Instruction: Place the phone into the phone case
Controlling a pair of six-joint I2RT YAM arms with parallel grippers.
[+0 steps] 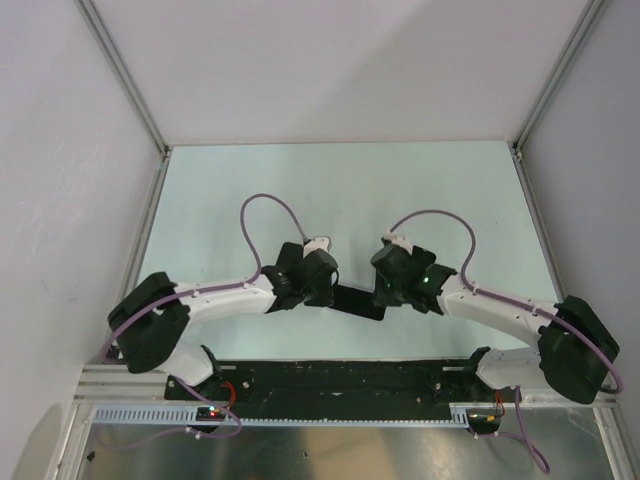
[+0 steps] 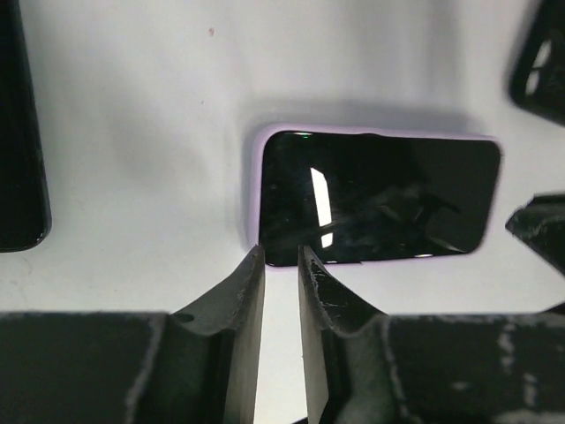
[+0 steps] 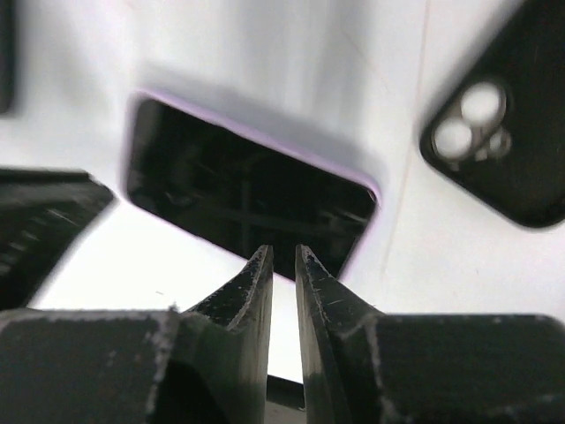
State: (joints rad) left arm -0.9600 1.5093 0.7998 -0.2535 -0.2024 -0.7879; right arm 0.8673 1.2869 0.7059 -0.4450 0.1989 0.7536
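Observation:
The phone (image 2: 380, 199) lies flat on the pale table, dark screen up, with its lilac frame showing as a thin rim around its edge. In the top view it is the black slab (image 1: 358, 302) between both wrists. My left gripper (image 2: 281, 254) hangs just above the phone's near long edge, jaws a narrow gap apart with nothing between them. My right gripper (image 3: 283, 254) hovers over the same long edge of the phone (image 3: 247, 190), also slightly open and holding nothing. The phone's lilac rim (image 3: 366, 190) shows at its corner.
A black object with two round camera openings (image 3: 503, 146) lies to the right of the phone, also seen as the black object (image 2: 540, 62). Another black slab (image 2: 18, 132) lies at the left. White walls (image 1: 60, 200) with metal rails enclose the table.

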